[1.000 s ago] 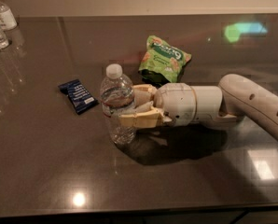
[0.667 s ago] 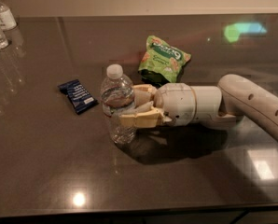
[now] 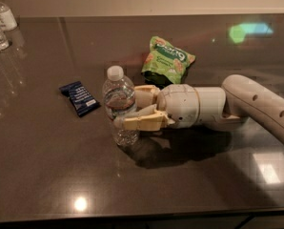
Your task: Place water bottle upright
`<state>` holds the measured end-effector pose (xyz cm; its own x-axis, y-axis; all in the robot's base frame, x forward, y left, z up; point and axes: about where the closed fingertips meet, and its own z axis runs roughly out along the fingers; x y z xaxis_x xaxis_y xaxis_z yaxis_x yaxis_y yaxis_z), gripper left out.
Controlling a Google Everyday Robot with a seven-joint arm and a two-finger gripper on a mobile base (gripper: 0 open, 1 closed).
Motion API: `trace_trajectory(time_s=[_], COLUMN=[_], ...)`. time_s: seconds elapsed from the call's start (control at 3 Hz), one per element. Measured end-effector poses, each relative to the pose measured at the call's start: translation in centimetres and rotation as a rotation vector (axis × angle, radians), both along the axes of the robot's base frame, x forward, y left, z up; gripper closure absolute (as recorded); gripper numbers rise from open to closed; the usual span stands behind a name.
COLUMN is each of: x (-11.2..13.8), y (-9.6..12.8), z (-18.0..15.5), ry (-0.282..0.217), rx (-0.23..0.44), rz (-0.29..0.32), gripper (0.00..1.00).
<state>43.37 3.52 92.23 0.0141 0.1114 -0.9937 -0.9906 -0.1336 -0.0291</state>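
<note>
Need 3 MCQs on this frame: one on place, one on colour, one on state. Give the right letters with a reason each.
1. Where does the dark blue packet lie relative to the water bottle?
A) picture-left of it, apart
B) on top of it
C) under the arm

2. What colour is the snack bag behind the end effector?
A) red
B) green
C) yellow

3. How is the water bottle placed?
A) lying on its side
B) upright on the table, end effector open around it
C) upside down

Answers:
1 A: the packet lies flat on the table left of the bottle, with a gap between them.
2 B: the bag is bright green with a pale print.
3 B: the white cap points up, the base meets the table, and one finger sits on each side of the bottle.
</note>
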Motion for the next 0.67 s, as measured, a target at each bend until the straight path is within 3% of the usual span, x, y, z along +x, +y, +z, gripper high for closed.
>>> trace_trajectory(time_s=[0.33,0.67], x=[-0.1,-0.1], y=[0.2,0.2], z=[0.09,0.09], ry=[-0.002,-0.002], rx=[0.0,0.0], rz=[0.004,0.004], gripper=[0.0,0.0])
